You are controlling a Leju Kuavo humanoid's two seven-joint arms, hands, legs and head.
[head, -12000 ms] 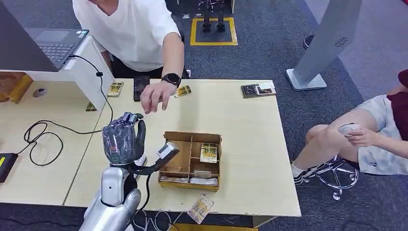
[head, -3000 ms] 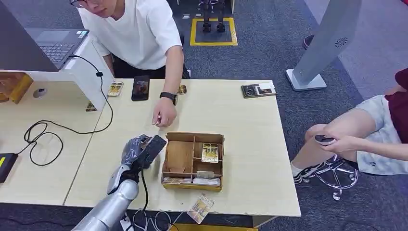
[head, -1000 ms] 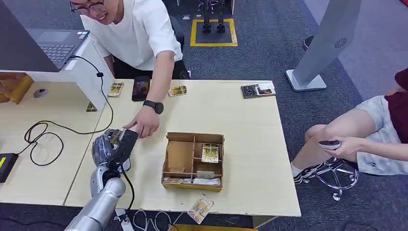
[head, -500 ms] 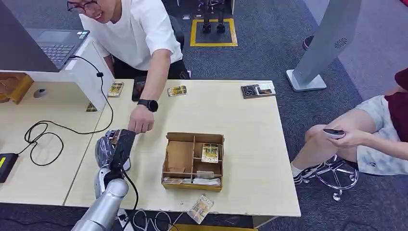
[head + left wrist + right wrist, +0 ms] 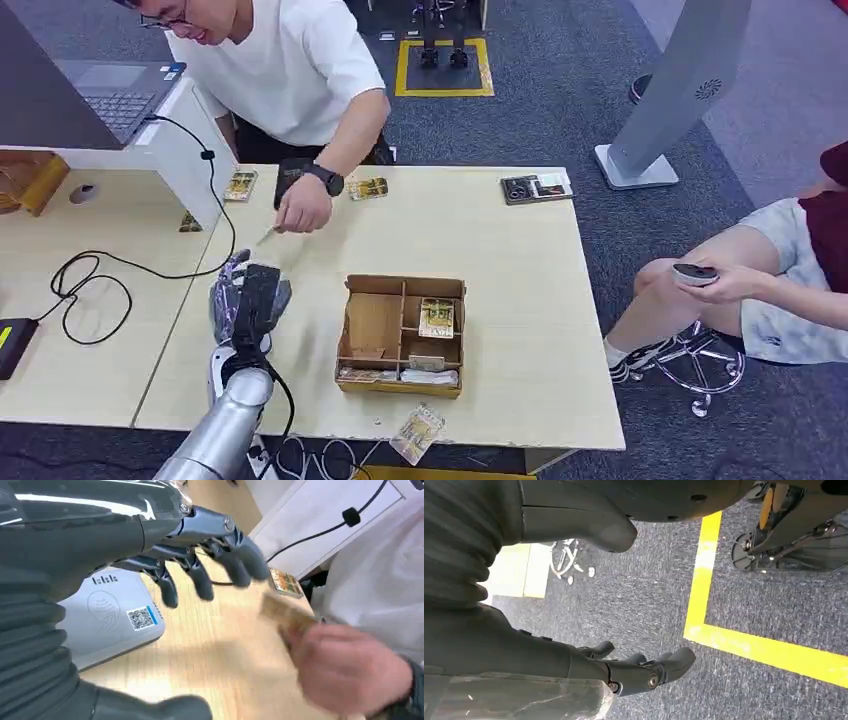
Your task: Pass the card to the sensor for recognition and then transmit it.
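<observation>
The robot's left hand (image 5: 247, 300) hovers over the lower left of the desk (image 5: 520, 300) in the head view, its fingers (image 5: 220, 565) spread apart and holding nothing — the wrist view shows them fanned out above bare wood. Just beyond them, toward the upper left of the head view, a person's hand (image 5: 303, 212) pinches the card (image 5: 266, 235); it is blurred in both views, so its face cannot be read. The card and the robot's fingers are apart, not touching.

Under the left hand in the wrist view lies the sensor (image 5: 112, 617), a pale grey reader with a printed code square and a wave mark, flat on the desk.

The right hand (image 5: 644, 672) hangs over grey carpet marked with a yellow line (image 5: 704, 580), its fingers loosely extended and empty.

At the centre of the head view sits a partitioned cardboard box (image 5: 402, 335) with a card in one of its right-hand compartments. Further cards (image 5: 368, 188) lie along the far edge of the desk near a dark phone (image 5: 288, 172) — and one more card (image 5: 418, 432) overhangs the near edge. A laptop (image 5: 110, 95) stands at the upper left.
</observation>
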